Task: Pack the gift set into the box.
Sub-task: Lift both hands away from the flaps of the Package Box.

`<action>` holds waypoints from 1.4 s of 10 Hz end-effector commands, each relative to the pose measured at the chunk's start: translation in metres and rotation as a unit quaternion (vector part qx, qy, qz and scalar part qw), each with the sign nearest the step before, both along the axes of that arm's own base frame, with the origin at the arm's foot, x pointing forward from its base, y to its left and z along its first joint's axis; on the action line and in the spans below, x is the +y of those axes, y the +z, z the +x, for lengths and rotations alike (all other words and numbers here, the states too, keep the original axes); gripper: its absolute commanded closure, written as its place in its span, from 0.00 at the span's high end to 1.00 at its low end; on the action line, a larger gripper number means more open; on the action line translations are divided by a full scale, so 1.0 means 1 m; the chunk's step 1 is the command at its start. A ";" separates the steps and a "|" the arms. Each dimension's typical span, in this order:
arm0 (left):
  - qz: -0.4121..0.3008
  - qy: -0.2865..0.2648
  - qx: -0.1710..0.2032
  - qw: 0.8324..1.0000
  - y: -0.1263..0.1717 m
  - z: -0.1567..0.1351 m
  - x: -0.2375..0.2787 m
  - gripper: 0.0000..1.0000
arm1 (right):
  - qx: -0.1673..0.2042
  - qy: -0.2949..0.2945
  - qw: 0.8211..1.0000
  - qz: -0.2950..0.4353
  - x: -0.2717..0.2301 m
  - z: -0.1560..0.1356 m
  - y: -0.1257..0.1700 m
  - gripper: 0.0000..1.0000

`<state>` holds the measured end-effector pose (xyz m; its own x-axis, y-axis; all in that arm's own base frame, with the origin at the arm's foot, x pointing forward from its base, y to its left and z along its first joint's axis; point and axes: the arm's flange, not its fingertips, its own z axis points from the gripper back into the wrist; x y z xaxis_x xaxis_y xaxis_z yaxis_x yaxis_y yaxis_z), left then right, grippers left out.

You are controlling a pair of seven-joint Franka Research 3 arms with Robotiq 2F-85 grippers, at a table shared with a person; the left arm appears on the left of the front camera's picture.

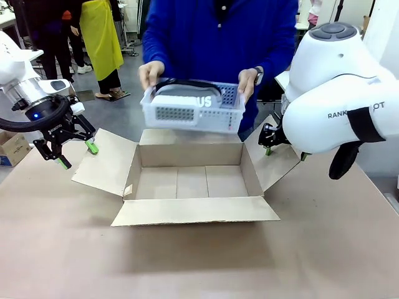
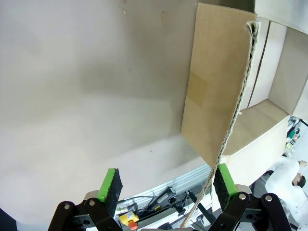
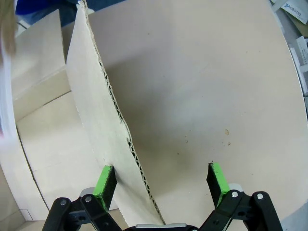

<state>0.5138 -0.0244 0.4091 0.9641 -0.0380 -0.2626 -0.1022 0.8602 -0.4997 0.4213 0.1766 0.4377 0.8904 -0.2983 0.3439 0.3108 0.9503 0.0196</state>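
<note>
A person in blue holds the gift set's white perforated basket [image 1: 187,113] in both hands just above the far wall of the box [image 1: 190,156]. White letters on a grey pouch [image 1: 202,101] show inside the basket. The box stands open on the table with its flaps spread. My left gripper [image 1: 78,156] is open at the outer edge of the left flap [image 1: 106,162]; in the left wrist view this flap [image 2: 211,96] runs down between the left gripper's [image 2: 167,185] fingers. My right gripper [image 1: 285,152] is open at the right flap [image 1: 274,163], whose edge [image 3: 96,110] lies between the right gripper's [image 3: 161,185] fingers.
Brown paper covers the table [image 1: 187,268], with bare room in front of the box. A small cardboard box [image 1: 12,148] sits beyond the table's far left. People stand on the floor at the back left.
</note>
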 end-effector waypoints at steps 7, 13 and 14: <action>0.008 0.004 -0.001 1.000 0.001 -0.001 -0.001 1.00 | 0.000 -0.009 1.000 -0.003 0.001 0.001 0.003 1.00; 0.008 0.004 -0.001 1.000 0.001 -0.001 -0.001 1.00 | 0.000 -0.009 1.000 -0.003 0.001 0.001 0.003 1.00; 0.008 0.004 -0.001 1.000 0.001 -0.001 -0.001 1.00 | 0.000 -0.009 1.000 -0.003 0.001 0.001 0.003 1.00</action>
